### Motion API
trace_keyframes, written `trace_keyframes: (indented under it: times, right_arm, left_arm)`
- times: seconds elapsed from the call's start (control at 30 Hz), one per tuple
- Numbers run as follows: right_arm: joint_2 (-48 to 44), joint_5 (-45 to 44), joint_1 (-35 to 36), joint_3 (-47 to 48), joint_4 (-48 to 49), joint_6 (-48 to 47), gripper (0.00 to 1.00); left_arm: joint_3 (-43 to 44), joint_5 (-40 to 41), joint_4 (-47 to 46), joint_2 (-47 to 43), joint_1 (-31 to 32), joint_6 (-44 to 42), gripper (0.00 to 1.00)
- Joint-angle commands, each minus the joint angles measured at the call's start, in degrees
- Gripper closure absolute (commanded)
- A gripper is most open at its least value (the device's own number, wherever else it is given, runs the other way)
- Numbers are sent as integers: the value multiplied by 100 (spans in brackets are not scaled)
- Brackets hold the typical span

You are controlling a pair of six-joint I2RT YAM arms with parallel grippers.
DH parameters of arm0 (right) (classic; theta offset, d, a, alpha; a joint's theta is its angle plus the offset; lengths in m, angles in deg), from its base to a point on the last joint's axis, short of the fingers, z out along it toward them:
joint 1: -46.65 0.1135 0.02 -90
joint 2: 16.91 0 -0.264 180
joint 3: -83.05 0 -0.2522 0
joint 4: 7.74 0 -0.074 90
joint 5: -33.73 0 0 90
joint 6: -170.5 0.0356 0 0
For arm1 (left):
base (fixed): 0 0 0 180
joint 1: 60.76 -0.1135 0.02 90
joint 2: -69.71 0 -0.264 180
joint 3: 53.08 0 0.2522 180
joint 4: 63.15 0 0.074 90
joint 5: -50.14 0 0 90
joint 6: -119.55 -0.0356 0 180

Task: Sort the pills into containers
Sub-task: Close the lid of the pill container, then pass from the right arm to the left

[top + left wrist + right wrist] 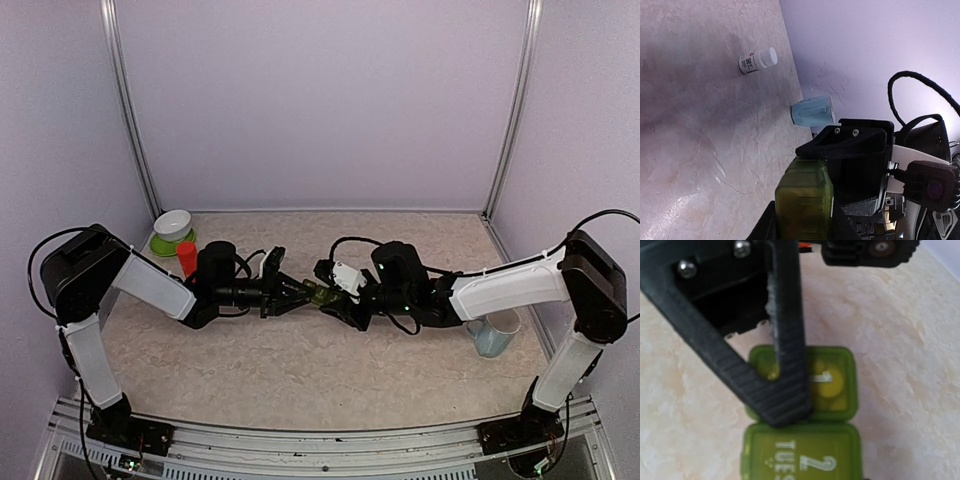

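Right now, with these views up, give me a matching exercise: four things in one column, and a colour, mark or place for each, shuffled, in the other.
Column one
1. mug
2. bowl
3. containers
4. bottle

Column two
a. white cap, printed label
b. sits on a green plate
c. pale blue, with a handle
d. green, marked TUES

Pairs: 1-c, 2-b, 3-d, 4-a
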Motion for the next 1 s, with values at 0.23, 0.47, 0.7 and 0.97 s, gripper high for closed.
trace_keyframes:
  times: [0.23, 0.47, 0.7, 0.97]
  right_arm:
    - [-213, 77, -64, 6, 62, 46, 66]
    - [-233, 345, -54, -6, -30, -151, 66]
    - [-213, 467, 53, 1, -86, -314, 66]
    - [-217, 421, 68, -7, -69, -327, 65]
  left_arm:
    - [-88, -145, -497, -74, 21, 82, 56]
    - [35, -213, -316, -18, 80, -4, 35]
    - [211, -313, -282, 150, 189, -16, 38]
    - [269, -396, -384, 235, 249, 42, 54]
